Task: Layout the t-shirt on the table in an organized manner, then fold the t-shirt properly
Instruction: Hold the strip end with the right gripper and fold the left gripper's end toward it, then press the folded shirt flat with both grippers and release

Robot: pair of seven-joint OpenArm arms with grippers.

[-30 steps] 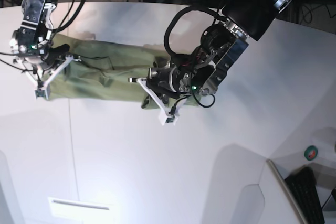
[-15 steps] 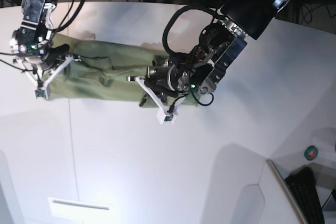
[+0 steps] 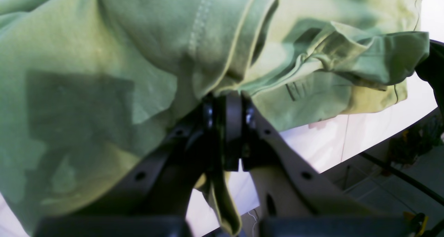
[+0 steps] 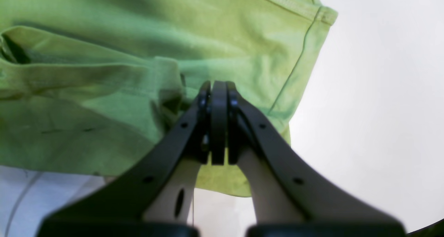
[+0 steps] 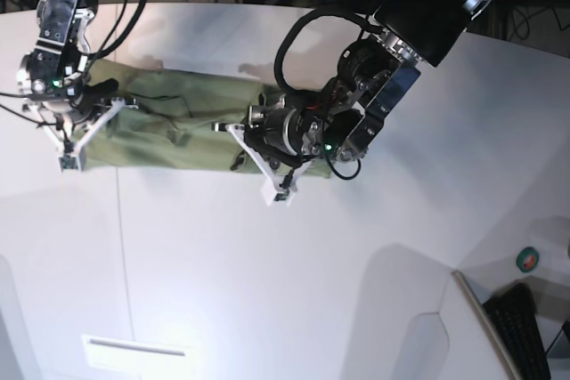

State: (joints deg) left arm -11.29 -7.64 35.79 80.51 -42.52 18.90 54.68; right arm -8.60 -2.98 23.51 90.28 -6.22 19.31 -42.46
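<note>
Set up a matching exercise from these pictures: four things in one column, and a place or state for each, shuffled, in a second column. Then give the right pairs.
Things:
1. left gripper
2. right gripper
3. t-shirt
4. table

Places or states:
A. white and smooth, with a thin dark seam
B. shut on the cloth at the end on the base view's left
C. olive green, bunched into a long creased band
D. shut on a fold of cloth at the end on the base view's right

Pairs: 1-D, 2-B, 3-C, 4-A
</note>
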